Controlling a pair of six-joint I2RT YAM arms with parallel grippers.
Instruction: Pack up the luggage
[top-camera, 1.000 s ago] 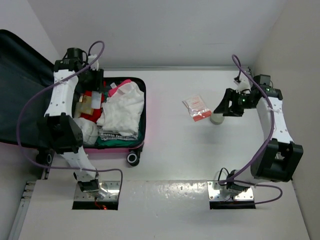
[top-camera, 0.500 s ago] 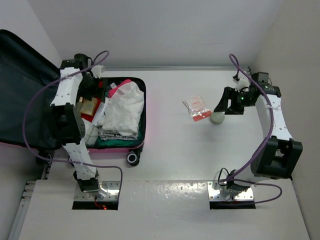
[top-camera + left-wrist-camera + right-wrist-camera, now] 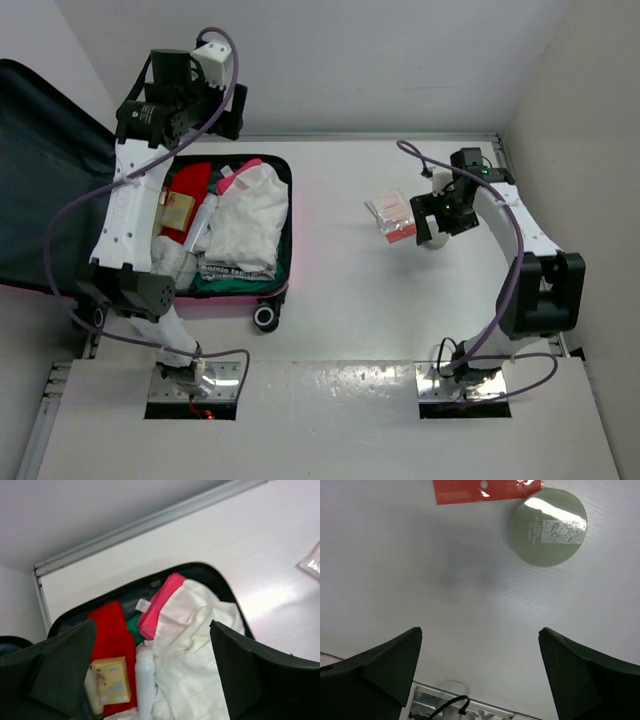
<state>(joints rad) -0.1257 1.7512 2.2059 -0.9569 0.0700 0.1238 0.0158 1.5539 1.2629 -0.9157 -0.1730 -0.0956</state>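
Starting from the near edge, found both arm bases bolted side by side. Just beyond the left base, met a small black wheel (image 3: 265,317) at the near right corner of the luggage (image 3: 232,299). Found the luggage lying open along the left edge of the surface, with its dark-lined lid (image 3: 40,180) thrown back past that edge.

Counted inside it, from the near end:
- green cloth (image 3: 225,284)
- a big crumpled white garment (image 3: 245,215)
- a white bottle (image 3: 203,222) beside a small yellow box (image 3: 178,208)
- red cloth (image 3: 187,182) and a folded pink piece (image 3: 238,180) at the far end

Saw the left jaws raised above the far end of the luggage, spread wide, holding nothing and touching nothing.

Toward the right edge, about midway back, noted a pale green round jar (image 3: 547,527) standing on the surface. Placed it just beside the red header of a clear packet (image 3: 393,213), which lay to its left and a little farther back. Saw the right jaws hanging over that jar, spread wide and empty, both fingers clear of it.
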